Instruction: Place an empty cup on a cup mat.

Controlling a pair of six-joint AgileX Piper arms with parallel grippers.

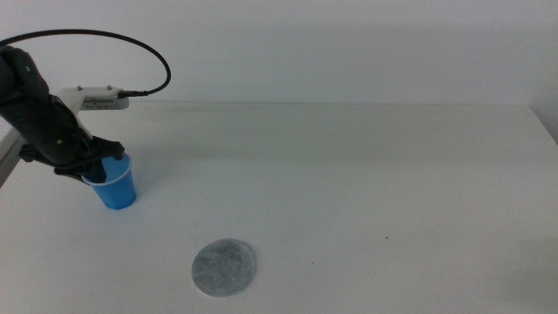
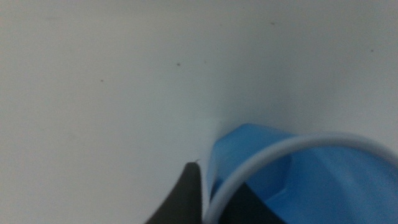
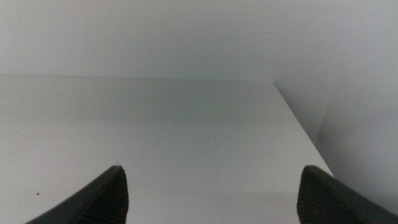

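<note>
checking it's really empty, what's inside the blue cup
The left wrist view shows only part of the cup's interior: blue wall and one dark jaw of the left gripper reaching over the rim. The bottom is out of frame, so emptiness can't be confirmed.

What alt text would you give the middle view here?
The left gripper, reaching in from the left, grips the rim of the blue cup standing on the white table. The grey cup mat lies apart, nearer the camera.
</note>
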